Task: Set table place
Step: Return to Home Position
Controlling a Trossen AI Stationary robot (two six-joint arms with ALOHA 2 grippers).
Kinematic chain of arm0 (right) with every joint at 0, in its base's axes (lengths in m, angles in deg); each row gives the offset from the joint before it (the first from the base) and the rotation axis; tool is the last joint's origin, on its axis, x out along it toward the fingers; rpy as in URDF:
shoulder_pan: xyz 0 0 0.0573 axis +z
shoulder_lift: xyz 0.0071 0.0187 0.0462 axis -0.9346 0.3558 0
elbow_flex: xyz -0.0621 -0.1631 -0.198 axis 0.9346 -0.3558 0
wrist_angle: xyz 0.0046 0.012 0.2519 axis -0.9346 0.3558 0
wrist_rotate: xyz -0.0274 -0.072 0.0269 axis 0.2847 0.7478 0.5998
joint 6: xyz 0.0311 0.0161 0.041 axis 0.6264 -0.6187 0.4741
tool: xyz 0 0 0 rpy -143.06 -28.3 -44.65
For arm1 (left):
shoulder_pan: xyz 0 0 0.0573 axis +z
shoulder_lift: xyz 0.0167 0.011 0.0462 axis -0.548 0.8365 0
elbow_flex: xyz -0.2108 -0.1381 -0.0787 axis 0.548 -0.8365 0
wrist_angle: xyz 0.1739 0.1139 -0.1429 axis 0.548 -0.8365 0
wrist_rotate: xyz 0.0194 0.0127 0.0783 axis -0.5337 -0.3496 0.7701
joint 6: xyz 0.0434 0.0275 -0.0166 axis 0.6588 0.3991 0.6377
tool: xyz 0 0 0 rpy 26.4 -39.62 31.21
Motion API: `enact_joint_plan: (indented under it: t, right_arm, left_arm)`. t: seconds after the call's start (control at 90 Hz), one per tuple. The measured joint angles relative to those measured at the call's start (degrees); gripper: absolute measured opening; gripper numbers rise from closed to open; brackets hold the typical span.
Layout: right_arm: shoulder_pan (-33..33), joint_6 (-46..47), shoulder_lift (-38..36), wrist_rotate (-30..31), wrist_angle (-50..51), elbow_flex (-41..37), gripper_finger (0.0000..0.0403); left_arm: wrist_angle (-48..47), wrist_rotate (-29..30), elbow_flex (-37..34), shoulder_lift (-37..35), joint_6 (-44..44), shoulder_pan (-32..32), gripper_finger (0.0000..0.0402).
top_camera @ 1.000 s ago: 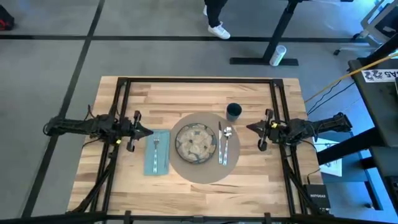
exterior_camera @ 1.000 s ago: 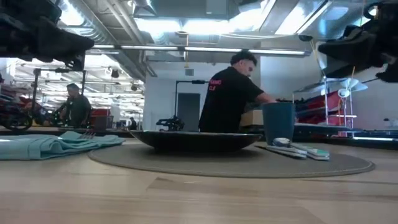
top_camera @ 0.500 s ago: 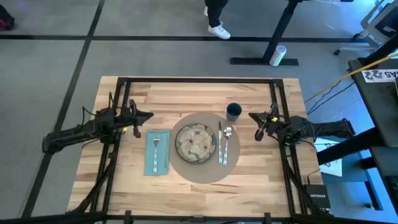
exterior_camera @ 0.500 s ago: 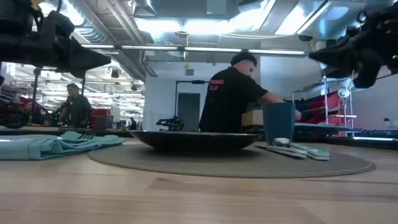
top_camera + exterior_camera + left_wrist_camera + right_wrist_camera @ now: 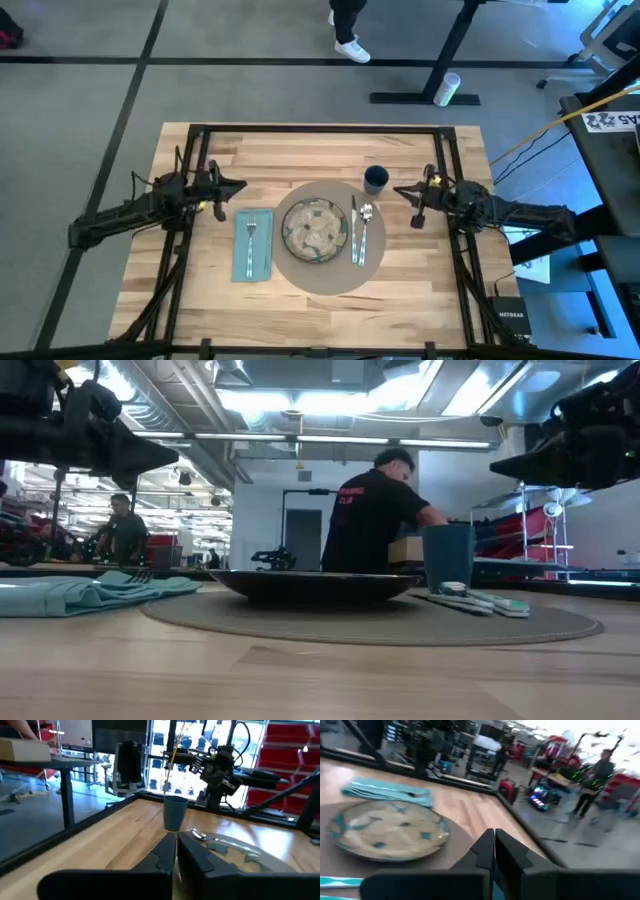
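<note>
High view, listed from the near edge outward.

- Table (image 5: 300, 310): one, butcher-block top, bare at the near edge.
- Placemat (image 5: 330, 282): one, round, grey-brown, at the table's middle.
- Napkin (image 5: 240, 262): one, teal, just beside the placemat on the left arm's side.
- Fork (image 5: 251, 238): one, lying along the napkin.
- Plate (image 5: 313, 230): one, speckled, centred on the placemat.
- Knife (image 5: 353, 235) and spoon (image 5: 366, 228): one each, side by side on the placemat between the plate and the right arm. All three pieces of cutlery run near-to-far, crosswise to both arms.
- Cup (image 5: 376, 179): one, dark blue, upright at the placemat's far rim.
- Left gripper (image 5: 238, 186): jaws pressed together, empty, raised above the table, nearest the napkin's far end.
- Right gripper (image 5: 400, 192): jaws pressed together, empty, raised, just beside the cup and apart from it.

Key relation: the whole setting lies between the two grippers, each pointing inward at it. Judgement: withdrawing outward along each arm's own line should clear everything, and the cup is the closest hazard.
</note>
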Motion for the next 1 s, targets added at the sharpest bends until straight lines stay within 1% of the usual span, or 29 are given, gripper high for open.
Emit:
enact_joint_plan:
  t: [0.078, 0.122, 0.278, 0.433, 0.744, 1.0]
  right_arm:
    - [0.02, 2.29, 0.25, -0.97, 1.35, 0.00, 0.0000]
    - [0.00, 2.06, 0.65, -1.12, 1.69, 0.00, 0.0000]
    - [0.02, -3.74, 3.07, -2.15, 1.94, 0.00, 0.0000]
    - [0.02, -7.93, 5.56, -2.18, 1.92, 0.00, 0.0000]
    - [0.02, -8.09, 6.72, -2.18, 1.89, 0.00, 0.0000]
    - [0.02, -8.09, 6.72, -2.18, 1.88, 0.00, 0.0000]
  left_arm:
    - [0.02, -0.11, -0.02, 0.00, -1.31, 0.00, 0.0000]
    - [0.04, -0.13, -0.02, 0.00, -2.14, 0.00, 0.0000]
    - [0.07, -0.15, -0.02, 0.00, -5.33, 0.00, 0.0000]
    - [0.07, -0.15, -0.02, 0.00, -4.62, 0.00, 0.0000]
    - [0.04, -0.15, -0.02, 0.00, -4.43, 0.00, 0.0000]
    - [0.02, -0.14, -0.02, 0.00, -10.30, 0.00, 0.0000]
